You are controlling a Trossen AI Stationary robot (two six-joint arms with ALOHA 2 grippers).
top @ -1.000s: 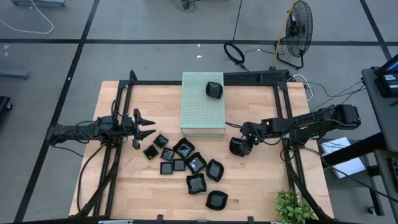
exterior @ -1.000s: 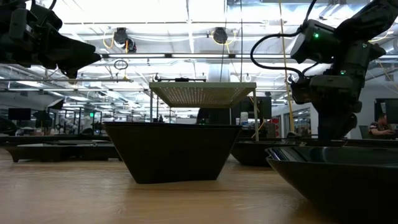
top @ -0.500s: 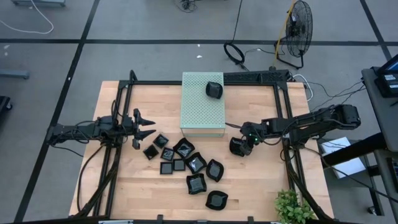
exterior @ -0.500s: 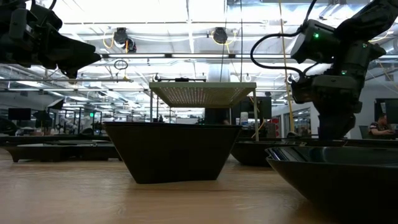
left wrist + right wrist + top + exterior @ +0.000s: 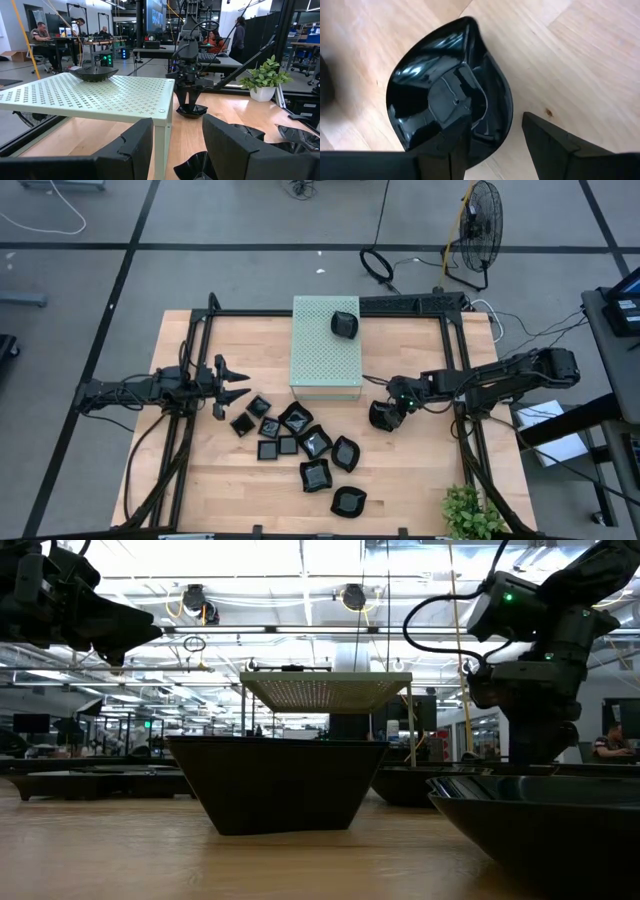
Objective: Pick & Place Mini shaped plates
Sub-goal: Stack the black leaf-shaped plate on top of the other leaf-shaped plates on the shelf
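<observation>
A robotics lab or workshop is shown: a wooden table (image 5: 220,470) is framed by black rails, and desks with monitors (image 5: 155,17), seated people (image 5: 40,35), and cables are seen beyond.

The mini shaped plates (image 5: 300,442) look like glossy black plastic, mirror-smooth, catching highlights. The bench (image 5: 400,480) is pale, matt, grained wood. On it, the pale green box (image 5: 326,346) is matt perforated metal. The pincer fingers (image 5: 555,145) are dull black.
</observation>
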